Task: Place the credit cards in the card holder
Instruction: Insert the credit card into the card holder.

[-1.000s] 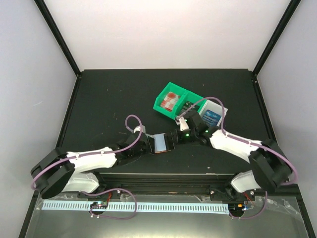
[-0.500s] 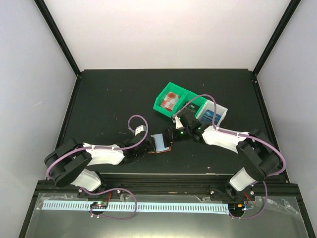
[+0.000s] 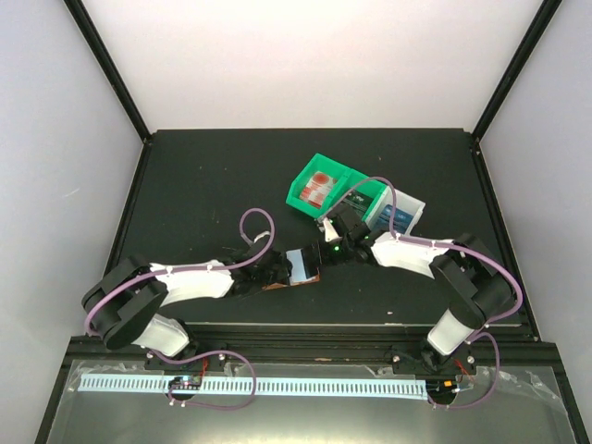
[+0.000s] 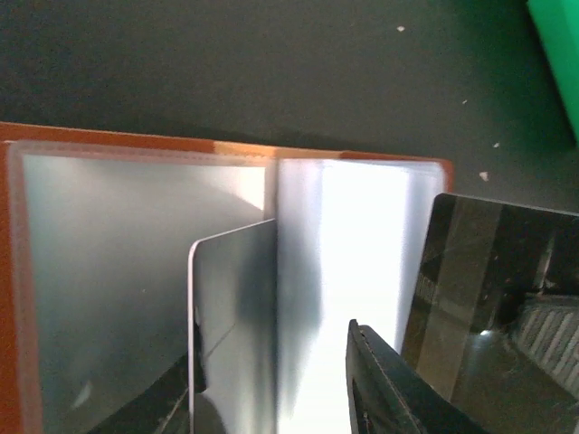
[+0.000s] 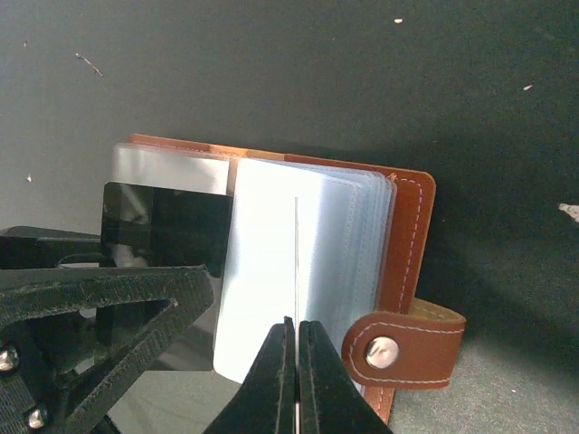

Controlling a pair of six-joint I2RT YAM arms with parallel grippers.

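Note:
The brown leather card holder (image 3: pixel 301 266) lies open near the table's front, its clear sleeves fanned out (image 5: pixel 412 226); the strap with snap button (image 5: pixel 384 353) sticks out on its right. My right gripper (image 5: pixel 296 321) is shut on a dark credit card (image 4: pixel 488 271), seen edge-on (image 5: pixel 296 253) and standing over the sleeves. My left gripper (image 4: pixel 271 353) is open, its fingers spread over the holder's left pages (image 4: pixel 136 136). Another card (image 4: pixel 235 307) stands against its left finger and looks black from the other side (image 5: pixel 163 226). In the top view the grippers meet over the holder, left (image 3: pixel 277 271) and right (image 3: pixel 324 252).
A green bin (image 3: pixel 298 199) holding red cards (image 3: pixel 319 185) stands just behind the holder. A white bin (image 3: pixel 418 205) with a blue card (image 3: pixel 396 217) sits to its right. The right arm's cable loops over these bins.
My right gripper has moved left, in over the holder's sleeves with its card. My left arm has shifted and its gripper has edged right onto the holder's left pages.

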